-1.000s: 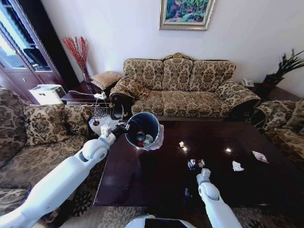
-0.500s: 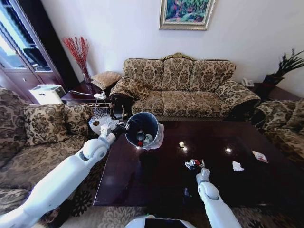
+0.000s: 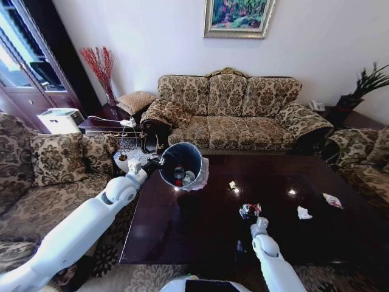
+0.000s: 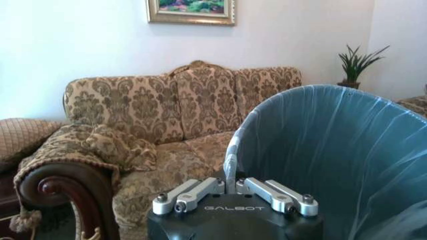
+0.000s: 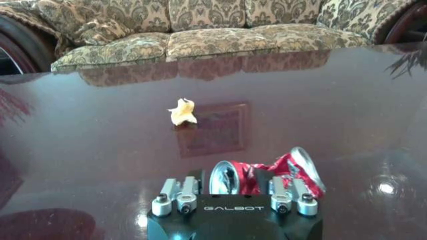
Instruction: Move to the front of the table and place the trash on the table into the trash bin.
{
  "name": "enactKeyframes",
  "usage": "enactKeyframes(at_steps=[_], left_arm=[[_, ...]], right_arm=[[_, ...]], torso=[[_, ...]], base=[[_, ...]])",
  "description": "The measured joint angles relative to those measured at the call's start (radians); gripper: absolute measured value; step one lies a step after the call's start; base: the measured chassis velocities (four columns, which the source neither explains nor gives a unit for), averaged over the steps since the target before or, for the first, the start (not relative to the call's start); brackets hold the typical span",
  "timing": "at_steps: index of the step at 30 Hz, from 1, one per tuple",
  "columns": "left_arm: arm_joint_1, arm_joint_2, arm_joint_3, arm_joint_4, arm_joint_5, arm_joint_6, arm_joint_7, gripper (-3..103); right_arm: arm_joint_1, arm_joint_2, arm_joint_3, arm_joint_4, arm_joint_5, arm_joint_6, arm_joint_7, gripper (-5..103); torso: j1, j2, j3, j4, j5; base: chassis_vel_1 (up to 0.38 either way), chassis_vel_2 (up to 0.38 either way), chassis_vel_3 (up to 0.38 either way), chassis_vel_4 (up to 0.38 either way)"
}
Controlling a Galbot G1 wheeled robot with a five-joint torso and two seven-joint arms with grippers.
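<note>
My left gripper point(image 3: 156, 163) point(image 4: 230, 184) is shut on the rim of the trash bin point(image 3: 182, 164) point(image 4: 327, 150). It holds the black, bag-lined bin tilted over the far left corner of the table point(image 3: 182, 231), and trash lies inside. A crumpled red-and-white can point(image 3: 249, 210) point(image 5: 287, 167) lies on the glossy table point(image 5: 100, 150). My right gripper point(image 3: 255, 218) point(image 5: 235, 186) stands open with its fingers either side of that can. A yellowish scrap point(image 3: 232, 185) point(image 5: 182, 112) lies farther in. To the right sit a white tissue point(image 3: 304, 213) and a wrapper point(image 3: 332, 199).
A patterned sofa point(image 3: 237, 112) stands behind the table, with an armchair point(image 3: 42, 176) at the left and another point(image 3: 364, 164) at the right. A small cluttered side table point(image 3: 112, 121) with cables sits at the back left corner.
My right gripper has edged slightly closer around the crushed red-and-white can. The held bin has shifted a touch to the left.
</note>
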Motion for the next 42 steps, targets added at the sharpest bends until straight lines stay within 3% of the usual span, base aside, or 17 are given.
enactKeyframes(at_steps=[7,9,12,20,26,31,33,35,37,38,41,42], left_arm=[[-0.004,-0.001,0.004,0.004,-0.001,-0.002,0.001,3],[-0.004,-0.001,0.004,0.005,-0.001,-0.003,0.001,3],[-0.004,-0.002,0.004,0.007,-0.001,-0.007,0.001,3],[-0.005,-0.002,0.004,0.007,-0.001,-0.010,0.001,3],[-0.005,-0.002,0.002,-0.005,-0.001,-0.010,-0.002,3],[0.000,0.001,0.006,-0.015,0.007,-0.008,-0.003,3],[0.006,0.001,0.016,-0.020,0.029,0.003,-0.010,3],[0.007,0.001,0.018,-0.022,0.031,0.006,-0.013,3],[0.004,-0.006,0.035,-0.027,0.037,0.025,-0.023,3],[0.004,-0.006,0.035,-0.027,0.037,0.025,-0.023,3],[-0.002,-0.017,0.053,-0.027,0.043,0.042,-0.024,3],[-0.002,-0.017,0.053,-0.027,0.043,0.042,-0.024,3]], right_arm=[[-0.002,0.008,0.002,0.000,-0.001,0.004,0.000,19],[-0.003,0.009,0.002,0.000,-0.001,0.005,-0.001,19],[-0.004,0.013,0.001,0.001,-0.002,0.005,-0.002,5],[-0.010,0.006,0.002,0.019,0.000,0.009,0.003,5],[-0.039,-0.040,-0.001,0.177,0.014,0.006,0.023,5],[-0.058,-0.139,-0.038,0.467,0.095,-0.029,0.036,5],[-0.032,-0.247,-0.058,0.690,0.250,-0.094,0.036,5],[-0.023,-0.272,-0.058,0.726,0.285,-0.107,0.036,5],[0.049,-0.443,-0.040,0.910,0.491,-0.163,0.035,5],[0.049,-0.443,-0.040,0.910,0.491,-0.163,0.035,5],[0.160,-0.609,-0.058,1.037,0.701,-0.196,0.037,5],[0.160,-0.609,-0.058,1.037,0.701,-0.196,0.037,5]], torso=[[0.000,0.000,0.000,0.0001,0.0002],[0.000,0.000,0.000,0.0001,0.0002],[0.000,0.000,0.000,0.0001,0.0005],[0.000,0.000,0.000,0.0003,0.0013],[0.000,0.000,0.000,0.0001,0.0006],[0.000,0.000,0.000,0.0001,0.0010],[0.000,0.000,0.000,0.0002,0.0003],[0.000,0.000,0.000,0.0003,0.0003],[0.000,0.000,0.000,0.0003,0.0004],[0.000,0.000,0.000,0.0003,0.0004],[0.000,0.000,0.000,0.0000,0.0001],[0.000,0.000,0.000,0.0000,0.0001]], base=[[0.000,0.000,0.000,0.000],[0.000,0.000,0.000,0.000],[0.000,0.000,0.000,0.000],[0.000,0.000,0.000,0.000],[0.000,0.000,0.000,0.000],[0.000,0.000,0.000,0.000],[0.000,0.000,0.000,0.000],[0.000,0.000,0.000,0.000],[0.000,0.000,0.000,0.000],[0.000,0.000,0.000,0.000],[0.000,0.000,0.000,0.000],[0.000,0.000,0.000,0.000]])
